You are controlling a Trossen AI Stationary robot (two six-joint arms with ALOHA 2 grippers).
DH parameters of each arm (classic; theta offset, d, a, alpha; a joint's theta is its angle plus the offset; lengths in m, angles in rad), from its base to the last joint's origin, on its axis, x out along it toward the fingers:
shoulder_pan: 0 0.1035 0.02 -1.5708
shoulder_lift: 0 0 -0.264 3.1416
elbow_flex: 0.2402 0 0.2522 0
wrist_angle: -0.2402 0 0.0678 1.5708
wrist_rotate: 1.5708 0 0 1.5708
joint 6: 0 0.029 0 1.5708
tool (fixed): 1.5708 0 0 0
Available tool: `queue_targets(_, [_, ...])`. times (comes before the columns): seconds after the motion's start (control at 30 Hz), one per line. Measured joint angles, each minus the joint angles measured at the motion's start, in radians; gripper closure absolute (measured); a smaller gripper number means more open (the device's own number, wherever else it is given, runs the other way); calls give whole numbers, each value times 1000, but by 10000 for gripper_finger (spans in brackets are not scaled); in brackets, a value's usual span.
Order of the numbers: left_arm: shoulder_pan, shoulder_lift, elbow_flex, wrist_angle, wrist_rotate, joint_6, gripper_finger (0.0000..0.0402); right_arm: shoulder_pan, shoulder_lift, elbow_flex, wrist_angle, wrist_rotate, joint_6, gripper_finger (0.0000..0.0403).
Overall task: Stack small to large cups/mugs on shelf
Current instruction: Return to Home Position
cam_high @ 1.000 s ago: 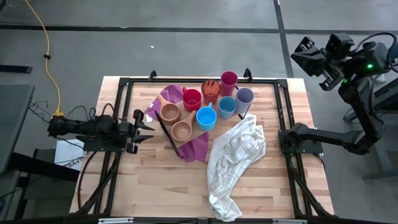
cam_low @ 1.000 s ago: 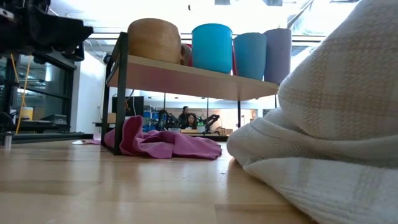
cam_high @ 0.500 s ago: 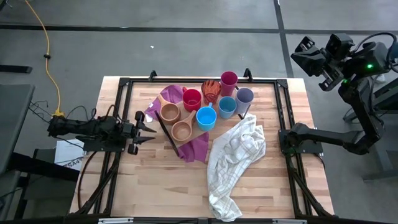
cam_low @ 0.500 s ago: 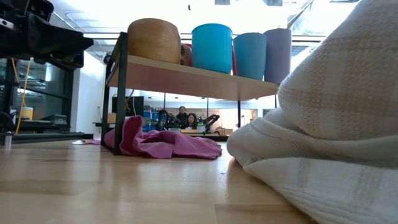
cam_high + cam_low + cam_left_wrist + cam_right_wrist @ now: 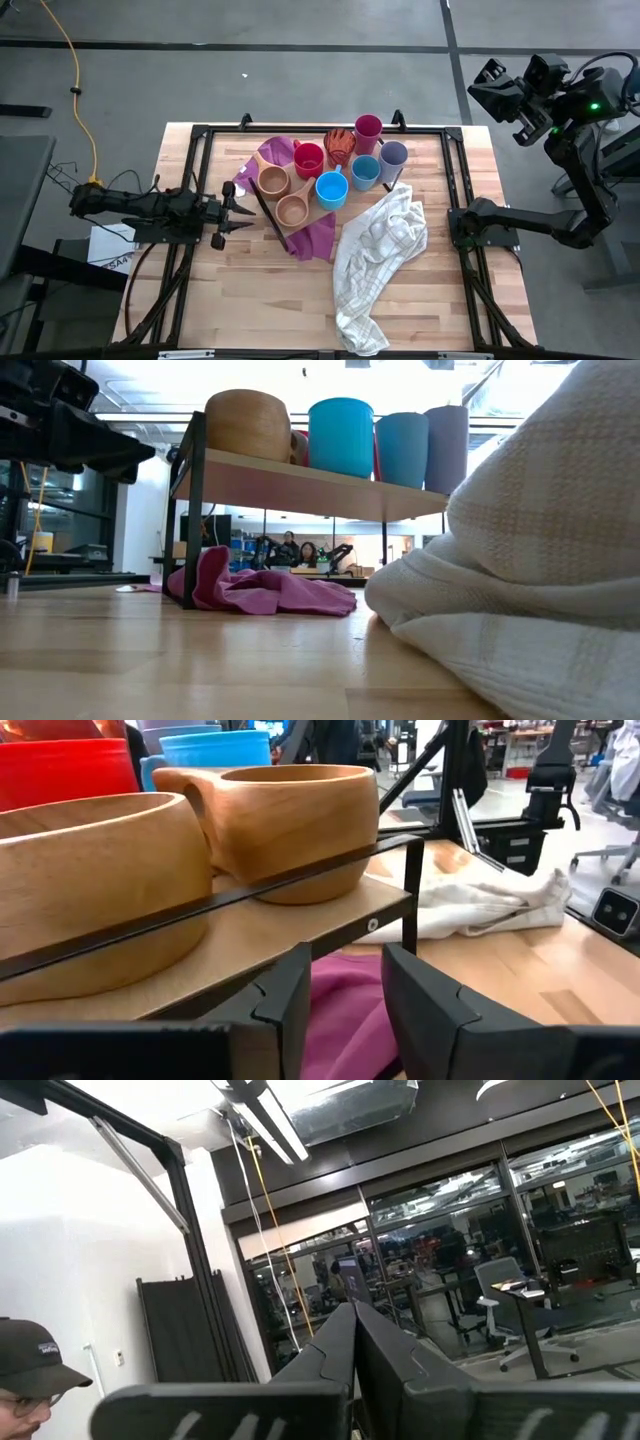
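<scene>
L arm (image 5: 140, 205) stretched out low, nearly horizontal, reaching inward from left side. At its end left gripper (image 5: 236, 213), wrist level, pointing twd centre. Its fingers (image 5: 290, 1000) apart w/ clear gap, nothing btwn them. R arm (image 5: 560, 222) folded: lower link lying flat, upper part bent back up at far right. There right gripper (image 5: 492, 86) held high, its fingers (image 5: 330, 1350) pressed together, empty.

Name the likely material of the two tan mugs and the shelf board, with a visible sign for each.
Tan mugs: likely wood, matte; grain streaks show. Shelf board: light wood or laminate, smooth; faint grain. Its frame looks like black painted metal.
</scene>
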Motion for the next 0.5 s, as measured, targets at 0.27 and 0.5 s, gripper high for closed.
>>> queue_targets(0.27, [0,-19,0,3,-9,2,291,0,0,0,0,1,-6,403])
queue_targets(0.5, [0,-26,0,3,-9,5,291,0,0,0,0,2,-5,403])
